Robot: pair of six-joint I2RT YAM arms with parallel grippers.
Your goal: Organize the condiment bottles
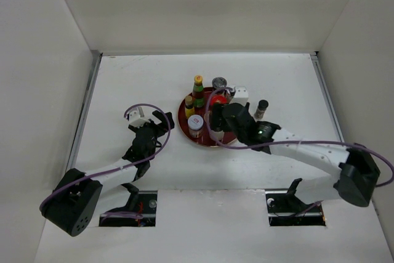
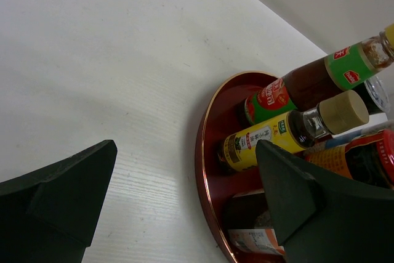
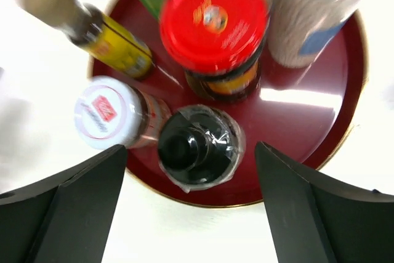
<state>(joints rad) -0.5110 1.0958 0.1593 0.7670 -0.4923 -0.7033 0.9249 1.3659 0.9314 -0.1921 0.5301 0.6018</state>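
A round red tray (image 1: pixel 184 106) holds several condiment bottles: a green-labelled sauce bottle (image 1: pixel 198 85), a yellow bottle (image 1: pixel 189 108), a white-capped jar (image 1: pixel 195 125), a red-lidded jar (image 1: pixel 217 97) and a white container (image 1: pixel 241 95). My right gripper (image 1: pixel 217 116) is open over the tray's front. In the right wrist view a black-capped dark bottle (image 3: pixel 198 146) stands on the tray (image 3: pixel 337 129) between its spread fingers (image 3: pixel 289 201), untouched. My left gripper (image 1: pixel 162 121) is open and empty just left of the tray (image 2: pixel 206 152).
A small dark bottle (image 1: pixel 261 108) stands on the table right of the tray. A silver-capped jar (image 1: pixel 219 82) stands at the tray's back. White walls enclose the table on three sides.
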